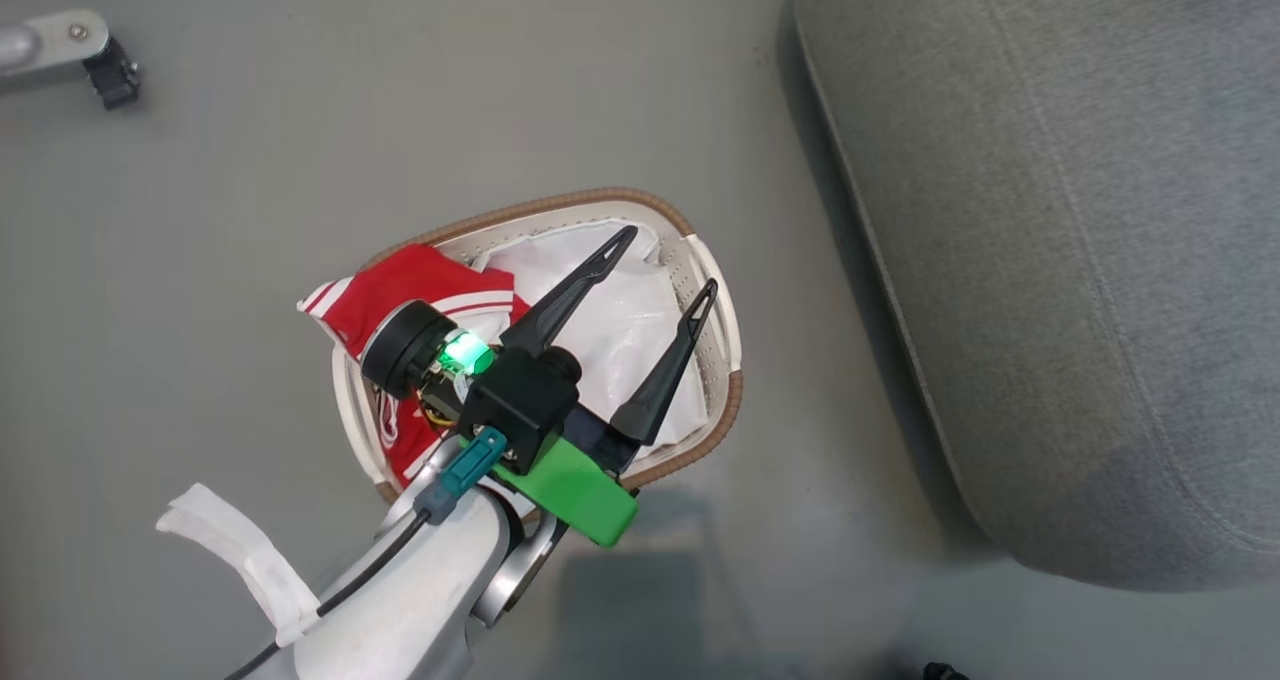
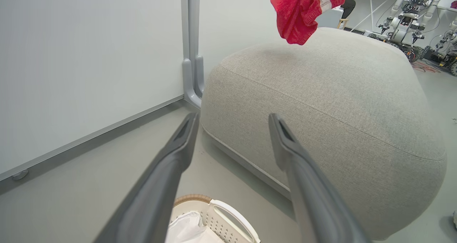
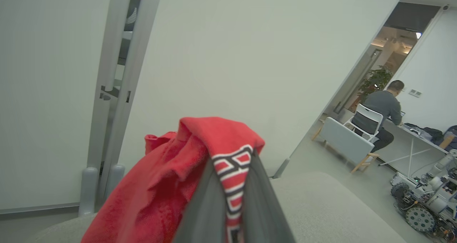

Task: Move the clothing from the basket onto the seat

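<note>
Head view: oval, woven-rimmed perforated basket (image 1: 560,204)

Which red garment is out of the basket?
The red garment pinched in the right gripper, hanging above the seat; the other garment lies in the basket.

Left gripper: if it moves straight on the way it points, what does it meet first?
Probably the rounded side of the grey seat; the open left gripper aims at it from above the basket. Depth is unclear.
</note>
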### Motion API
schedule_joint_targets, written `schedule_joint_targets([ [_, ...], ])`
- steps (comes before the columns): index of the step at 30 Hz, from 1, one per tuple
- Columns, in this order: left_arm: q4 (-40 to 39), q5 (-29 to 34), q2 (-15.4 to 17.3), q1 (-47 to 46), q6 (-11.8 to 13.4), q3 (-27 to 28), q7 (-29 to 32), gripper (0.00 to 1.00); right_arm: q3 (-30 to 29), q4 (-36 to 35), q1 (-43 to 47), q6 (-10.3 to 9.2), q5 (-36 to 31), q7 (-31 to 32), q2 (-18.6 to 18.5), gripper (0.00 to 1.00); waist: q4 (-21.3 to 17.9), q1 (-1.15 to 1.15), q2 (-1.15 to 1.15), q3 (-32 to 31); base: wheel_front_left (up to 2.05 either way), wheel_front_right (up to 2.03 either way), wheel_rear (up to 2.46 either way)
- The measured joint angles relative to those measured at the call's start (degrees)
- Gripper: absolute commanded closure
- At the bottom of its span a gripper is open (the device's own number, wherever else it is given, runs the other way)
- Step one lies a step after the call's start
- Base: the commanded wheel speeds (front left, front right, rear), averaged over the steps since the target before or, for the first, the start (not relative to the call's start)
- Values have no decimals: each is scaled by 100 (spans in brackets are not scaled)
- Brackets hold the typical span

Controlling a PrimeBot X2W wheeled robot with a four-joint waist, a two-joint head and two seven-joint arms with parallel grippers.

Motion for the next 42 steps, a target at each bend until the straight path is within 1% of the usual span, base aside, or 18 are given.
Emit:
schedule_joint_targets([
  [3, -55, 25, -22, -49, 5, -14, -4, 0, -78, 436, 17, 0, -97, 220, -77, 100, 191, 0, 0, 254, 0, 0, 0],
  [6, -59, 32, -13, -68, 16, -18, -8, 0, -37, 802, 125, 0, -212, 372, -59, 100, 342, 0, 0, 513, 0, 0, 0],
  [8, -48, 32, -13, -82, 25, -24, -24, 0, -19, 1053, 254, 0, -218, 446, 15, 100, 423, 0, 0, 668, 0, 0, 0],
  [11, -20, 33, -14, -94, 31, -30, -48, 0, 64, 1350, 374, 0, -156, 436, 132, 100, 528, 0, 0, 884, 0, 0, 0],
  [15, 14, 33, -8, -124, 35, -29, -51, 0, 111, 1614, 427, 0, -60, 269, 164, 100, 597, 0, 0, 1048, 0, 0, 0],
  [17, 27, 33, 7, -143, 43, -26, -53, 0, 137, 1719, 434, 0, -14, 159, 193, 75, 592, 0, 0, 1071, 0, 0, 0],
  [18, 27, 33, 15, -144, 59, -22, -56, 0, 169, 1755, 453, 0, -2, 94, 218, 67, 580, 0, 0, 1065, 0, 0, 0],
  [19, 27, 32, 21, -144, 66, -22, -55, 0, 197, 1773, 472, 0, 16, 34, 234, 54, 566, 0, 0, 1057, 0, 0, 0],
  [20, 25, 32, 29, -144, 82, -20, -56, 0, 227, 1802, 495, 0, 42, -26, 257, 0, 540, 0, 0, 1044, 0, 0, 0],
  [26, 29, -24, 74, -142, 91, 18, -57, 0, 414, 1927, 660, 0, 277, -265, 439, 0, 374, 0, 0, 895, 0, 0, 0],
  [33, 113, -179, 116, -108, 142, 135, -105, 0, 734, 1949, 978, 0, 475, -564, 655, 0, 229, 0, 0, 552, 0, 0, 0],
  [42, 352, -438, 68, 166, 260, 435, -236, 0, 1183, 1841, 1212, 0, 716, -700, 731, 0, 169, -1, 0, -96, 0, 0, 0],
])
